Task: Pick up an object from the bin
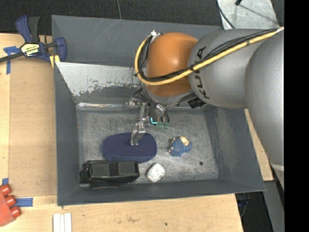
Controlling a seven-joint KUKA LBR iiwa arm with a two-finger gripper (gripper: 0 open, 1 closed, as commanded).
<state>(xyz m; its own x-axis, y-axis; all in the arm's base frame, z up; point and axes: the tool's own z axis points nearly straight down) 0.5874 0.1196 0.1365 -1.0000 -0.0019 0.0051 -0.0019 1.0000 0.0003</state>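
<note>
Arm reaches in from right, wrist angled down; gripper [135,138] over blue oval pad [118,150] (grip state: cannot tell), mid grey bin [65,144].

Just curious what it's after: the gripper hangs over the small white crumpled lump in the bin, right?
Not quite: in the camera view the gripper hangs over the flat dark blue oval pad; the small white crumpled lump lies beside it.

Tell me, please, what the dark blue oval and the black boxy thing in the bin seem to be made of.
The dark blue oval looks like soft fabric or foam: matte, evenly dull, rounded edges. The black boxy thing seems hard plastic, slightly glossy: pale highlights along its straight edges.
</note>
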